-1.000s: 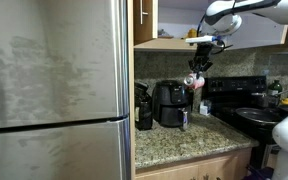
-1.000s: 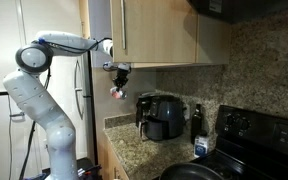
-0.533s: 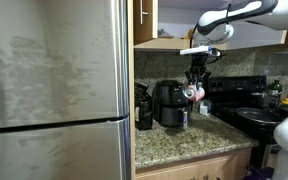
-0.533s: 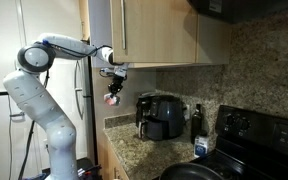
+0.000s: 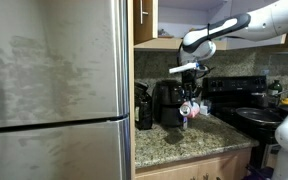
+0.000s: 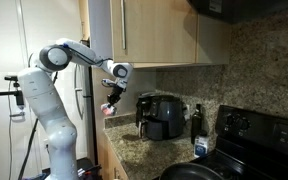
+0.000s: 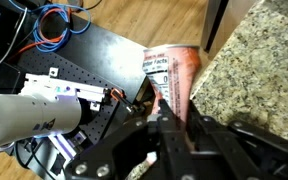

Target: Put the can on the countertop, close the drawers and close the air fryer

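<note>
so the gripper (image 7: 171, 112) is clamped tight on the can (image 7: 174, 70), dangling it in the air right by the corner of the granite tabletop (image 7: 259, 85), which lies below and off to 1 side

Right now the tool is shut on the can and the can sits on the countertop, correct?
Not quite. The tool is shut on the can, but the can hangs in the air beside the countertop edge, not on it, as the wrist view shows.
</note>
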Controlling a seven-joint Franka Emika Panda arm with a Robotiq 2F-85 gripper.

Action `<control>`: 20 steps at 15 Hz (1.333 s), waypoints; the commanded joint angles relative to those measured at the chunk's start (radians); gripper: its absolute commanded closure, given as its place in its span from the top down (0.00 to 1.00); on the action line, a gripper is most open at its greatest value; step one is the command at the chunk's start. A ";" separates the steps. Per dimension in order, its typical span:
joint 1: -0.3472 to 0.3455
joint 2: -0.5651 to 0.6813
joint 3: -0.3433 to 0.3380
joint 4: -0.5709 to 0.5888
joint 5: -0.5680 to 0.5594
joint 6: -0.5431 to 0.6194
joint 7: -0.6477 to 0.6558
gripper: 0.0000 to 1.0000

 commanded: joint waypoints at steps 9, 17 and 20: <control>0.088 0.208 0.026 -0.023 -0.076 0.174 0.135 0.05; 0.097 0.181 0.011 -0.076 0.055 0.361 0.304 0.05; 0.100 0.209 0.008 -0.044 0.068 0.344 0.298 0.19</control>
